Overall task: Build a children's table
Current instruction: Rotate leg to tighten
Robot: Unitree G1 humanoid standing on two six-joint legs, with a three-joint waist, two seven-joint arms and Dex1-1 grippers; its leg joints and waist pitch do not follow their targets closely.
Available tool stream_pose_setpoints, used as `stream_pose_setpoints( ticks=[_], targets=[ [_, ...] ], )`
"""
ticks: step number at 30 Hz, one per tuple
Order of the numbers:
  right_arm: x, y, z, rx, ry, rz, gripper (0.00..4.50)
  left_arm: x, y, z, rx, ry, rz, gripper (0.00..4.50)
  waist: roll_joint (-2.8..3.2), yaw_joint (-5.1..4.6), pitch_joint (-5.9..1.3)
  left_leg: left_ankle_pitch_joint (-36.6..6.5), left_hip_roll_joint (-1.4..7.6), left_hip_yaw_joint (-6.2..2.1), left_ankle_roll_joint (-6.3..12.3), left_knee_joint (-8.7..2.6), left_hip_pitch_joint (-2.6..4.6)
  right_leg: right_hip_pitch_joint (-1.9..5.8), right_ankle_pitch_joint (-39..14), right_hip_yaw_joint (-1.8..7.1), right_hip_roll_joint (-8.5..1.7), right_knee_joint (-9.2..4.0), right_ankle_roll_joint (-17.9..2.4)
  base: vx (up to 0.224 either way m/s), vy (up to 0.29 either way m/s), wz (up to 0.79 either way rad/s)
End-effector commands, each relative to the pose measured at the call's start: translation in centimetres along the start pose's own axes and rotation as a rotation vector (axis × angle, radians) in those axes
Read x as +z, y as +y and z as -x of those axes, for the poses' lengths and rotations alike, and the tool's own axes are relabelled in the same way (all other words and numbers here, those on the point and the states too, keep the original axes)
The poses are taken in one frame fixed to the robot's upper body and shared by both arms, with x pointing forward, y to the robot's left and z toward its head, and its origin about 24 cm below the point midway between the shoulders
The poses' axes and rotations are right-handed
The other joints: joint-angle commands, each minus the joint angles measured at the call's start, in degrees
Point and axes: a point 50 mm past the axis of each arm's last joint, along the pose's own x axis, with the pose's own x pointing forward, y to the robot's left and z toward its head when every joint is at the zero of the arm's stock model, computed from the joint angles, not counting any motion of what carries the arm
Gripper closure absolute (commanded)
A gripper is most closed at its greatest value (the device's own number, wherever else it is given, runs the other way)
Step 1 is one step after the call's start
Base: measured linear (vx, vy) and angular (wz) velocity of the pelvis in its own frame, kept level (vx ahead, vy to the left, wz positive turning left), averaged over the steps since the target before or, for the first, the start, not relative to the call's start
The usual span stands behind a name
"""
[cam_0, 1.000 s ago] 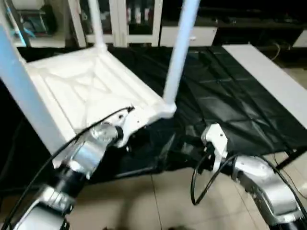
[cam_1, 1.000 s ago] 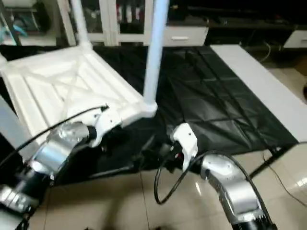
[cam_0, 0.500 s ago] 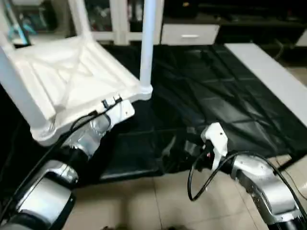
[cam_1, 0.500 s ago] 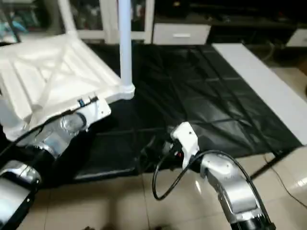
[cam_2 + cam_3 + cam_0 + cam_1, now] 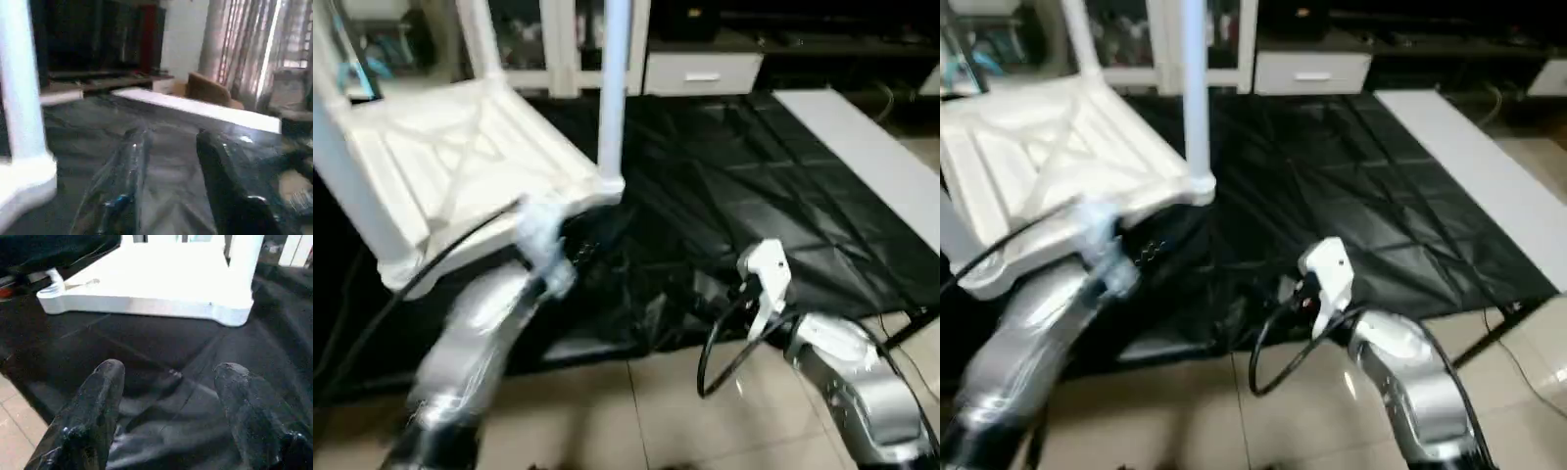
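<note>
The children's table lies upside down at the left on a black sheet: a white tabletop (image 5: 460, 166) with an X-ribbed underside. Four white legs stand up from its corners, one at the near right corner (image 5: 612, 98), one at the far right corner (image 5: 480, 39), one at the far left and one at the near left (image 5: 352, 186). My left arm (image 5: 499, 313) is blurred just in front of the tabletop's near edge. The left gripper (image 5: 173, 137) is open with nothing between its fingers, beside the near right leg (image 5: 19, 83). My right gripper (image 5: 170, 372) is open and empty over the sheet, facing the tabletop's edge (image 5: 161, 284).
The black sheet (image 5: 754, 176) covers a table top ahead. A long white board (image 5: 862, 147) lies along its right side. White cabinets and a drawer unit (image 5: 705, 69) stand at the back. Beige floor tiles (image 5: 636, 411) lie under my arms.
My left gripper has opened wider and come away from the tabletop's near edge, the arm rising. The right arm has barely moved.
</note>
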Motion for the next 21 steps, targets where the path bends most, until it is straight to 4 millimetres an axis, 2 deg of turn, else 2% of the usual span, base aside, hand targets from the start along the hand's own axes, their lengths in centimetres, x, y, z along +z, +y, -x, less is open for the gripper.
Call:
stream_pose_setpoints(
  ticks=[1,2,3,4,5,7,9,12,13,14,16,17,18,19,21],
  targets=[
    [0.8,-0.1,0.2,-0.016,-0.038,0.017,1.32,1.6,1.0,1.6,0.066,-0.061,-0.054,2.36,0.58,-0.25,-2.69,-20.6,0.92,-0.22,-0.25,-4.99,-0.30,2.33,-25.6,2.07,-1.81,-5.34,-5.5,0.000,0.000,0.00],
    [0.8,0.0,0.2,-0.018,-0.041,0.014,1.32,1.7,1.2,2.3,0.082,-0.064,-0.049,2.20,0.58,-0.25,-2.69,-20.6,0.92,-0.22,-0.25,-4.99,-0.30,2.33,-25.6,2.07,-1.81,-5.34,-5.5,0.000,0.000,0.00],
    [0.8,0.0,0.1,-0.020,-0.046,0.013,1.32,1.6,1.7,3.4,0.098,-0.047,-0.044,2.20,0.81,-0.50,-2.48,-23.3,0.72,-0.30,-0.39,-5.00,0.14,1.85,-29.6,1.78,-1.56,-5.90,-3.8,0.000,0.000,0.00],
    [0.8,-0.1,0.1,-0.023,-0.048,0.013,1.32,1.5,2.0,4.4,0.107,-0.029,-0.030,2.00,1.06,-0.35,-2.62,-23.5,0.72,-0.35,-0.56,-4.93,0.60,1.53,-28.8,2.00,-1.63,-5.92,-3.9,0.000,0.000,0.00],
    [0.8,-0.1,0.1,-0.023,-0.048,0.013,1.32,1.5,2.0,4.4,0.107,-0.029,-0.030,2.00,1.04,-0.49,-2.54,-23.4,0.78,-0.48,-0.52,-5.19,0.16,1.76,-27.3,1.99,-1.50,-5.67,-4.3,0.000,0.000,0.00],
    [0.8,-0.1,0.2,-0.025,-0.051,0.013,1.32,1.6,3.1,6.5,0.133,-0.001,0.001,1.90,1.28,-0.53,-2.55,-24.1,0.71,-0.51,-0.79,-5.33,0.15,1.78,-26.8,1.98,-1.40,-5.50,-4.3,0.000,0.000,0.00],
    [0.7,-0.2,0.3,-0.027,-0.050,0.015,1.32,2.0,4.2,8.4,0.159,0.018,-0.002,1.59,1.35,-0.64,-2.67,-23.8,0.69,-0.48,-0.86,-5.34,0.18,1.86,-25.3,2.09,-1.35,-5.35,-4.7,0.000,0.000,0.00],
    [0.7,-0.4,0.4,-0.029,-0.049,0.016,1.32,2.3,5.2,10.4,0.182,0.045,0.010,1.53,1.32,-0.74,-2.66,-22.8,0.64,-0.42,-0.66,-5.45,-0.06,2.05,-23.5,2.18,-1.36,-5.05,-5.3,0.000,0.000,0.00],
    [0.7,-0.4,0.5,-0.031,-0.049,0.016,1.32,2.4,5.5,10.9,0.199,0.051,0.000,1.21,1.38,-0.68,-2.80,-22.3,0.62,-0.30,-0.60,-5.29,0.21,1.92,-22.3,2.28,-1.37,-4.94,-5.7,0.000,0.000,0.00],
    [0.7,-0.5,0.5,-0.032,-0.049,0.017,1.32,2.5,5.7,11.3,0.213,0.056,-0.006,1.14,1.38,-0.68,-2.80,-22.3,0.62,-0.30,-0.60,-5.29,0.21,1.92,-22.3,2.28,-1.37,-4.94,-5.7,0.000,0.000,0.00],
    [0.7,-0.6,0.5,-0.039,-0.048,0.019,1.32,3.0,6.8,12.8,0.272,0.062,-0.023,1.11,1.52,-0.55,-2.91,-20.3,0.70,-0.14,-0.31,-5.25,0.27,2.04,-18.2,2.43,-1.28,-4.49,-7.1,0.000,0.000,0.00],
    [0.7,-0.6,0.5,-0.039,-0.048,0.019,1.32,3.0,7.0,13.0,0.279,0.066,-0.022,0.91,1.55,-0.57,-2.94,-20.0,0.69,-0.12,-0.33,-5.25,0.27,2.11,-17.5,2.44,-1.28,-4.36,-7.4,0.000,0.000,0.00],
    [0.7,-0.6,0.5,-0.040,-0.049,0.020,1.32,3.0,7.3,13.5,0.285,0.082,-0.033,0.91,1.56,-0.57,-3.03,-18.8,0.69,-0.14,-0.27,-5.23,0.14,2.39,-15.5,2.46,-1.30,-4.08,-8.0,0.000,0.000,0.00],
    [0.8,-0.7,0.5,-0.042,-0.048,0.021,1.32,2.9,7.5,14.2,0.284,0.119,-0.062,0.71,1.56,-0.58,-3.03,-18.6,0.68,-0.13,-0.18,-5.23,0.16,2.40,-15.2,2.47,-1.29,-4.07,-8.1,0.000,0.000,0.00],
    [0.7,-0.8,0.5,-0.043,-0.047,0.024,1.32,2.8,7.8,14.7,0.297,0.139,-0.073,0.63,1.57,-0.64,-3.01,-18.3,0.70,-0.10,-0.01,-5.24,0.15,2.48,-14.6,2.52,-1.32,-3.97,-8.4,0.000,0.000,0.00]
  ],
)
